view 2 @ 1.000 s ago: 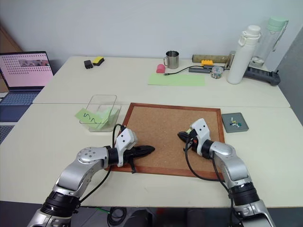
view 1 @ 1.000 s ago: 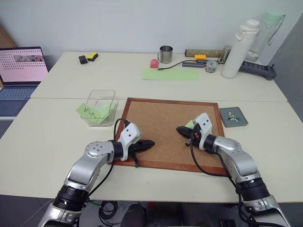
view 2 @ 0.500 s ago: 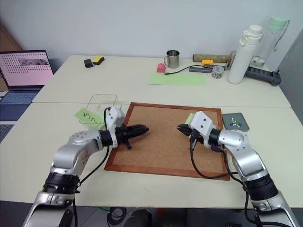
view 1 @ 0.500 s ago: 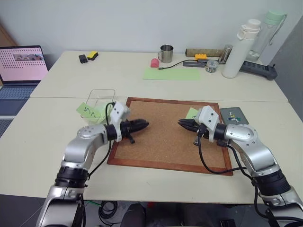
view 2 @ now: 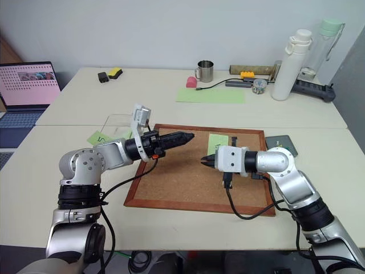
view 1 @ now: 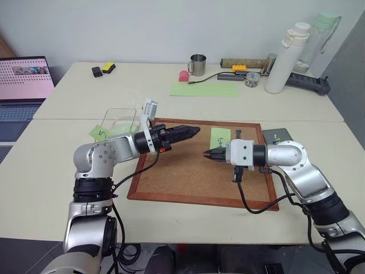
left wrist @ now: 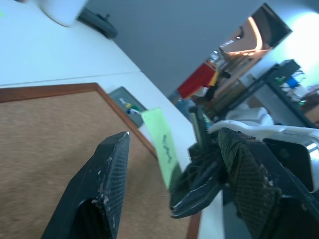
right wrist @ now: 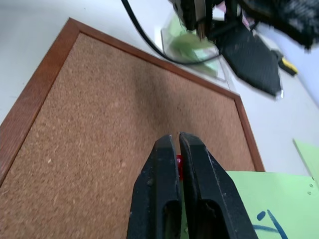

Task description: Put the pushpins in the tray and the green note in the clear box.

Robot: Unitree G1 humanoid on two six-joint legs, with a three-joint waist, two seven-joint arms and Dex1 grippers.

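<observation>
Green note point(view 1: 220, 137), marked with a short black scrawl, is pinched with a red pushpin point(right wrist: 178, 162) in the closed right tool point(view 1: 206, 153); left tool point(view 1: 194, 131) is spread apart.

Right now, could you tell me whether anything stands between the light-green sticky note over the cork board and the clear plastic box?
Yes: the left gripper, jaws open, and its arm stretch over the brown cork board, between the light-green sticky note and the clear plastic box.

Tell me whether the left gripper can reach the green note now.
Probably yes: the left gripper is open and aimed at the green note at the shut right gripper's tips, with only bare cork board between them.
</observation>
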